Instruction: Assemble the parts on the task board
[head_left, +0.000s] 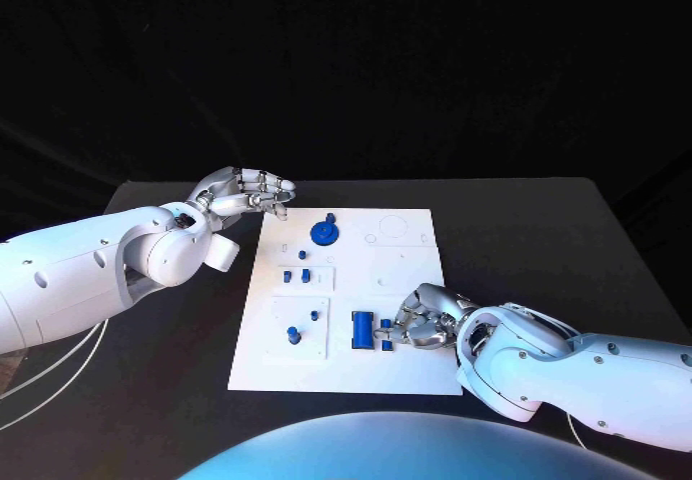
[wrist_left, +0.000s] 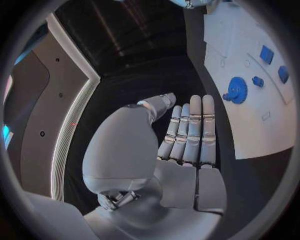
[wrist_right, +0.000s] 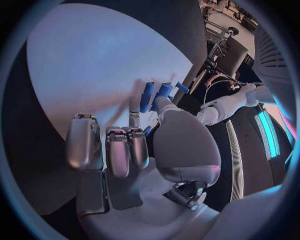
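Note:
The white task board (head_left: 411, 375) lies in the middle of the black table. A blue gear (head_left: 326, 233) (wrist_left: 237, 91) stands near its far edge. A blue rectangular block (head_left: 361, 330) (wrist_right: 147, 96) sits near the front. Beside it is a small blue part (head_left: 387, 336) (wrist_right: 164, 91). My right hand (head_left: 423, 318) (wrist_right: 140, 145) hovers over the board with its fingers curled, its thumb and a fingertip above that small part. My left hand (head_left: 245, 192) (wrist_left: 184, 135) hovers off the board's far left corner, fingers stretched side by side, holding nothing.
Small blue pieces (head_left: 296, 274) stand mid-board on the left, and two more (head_left: 294, 335) sit in a square panel nearer me. Round outlines (head_left: 392, 228) mark the board's far right. Bare black table (head_left: 548, 240) surrounds the board.

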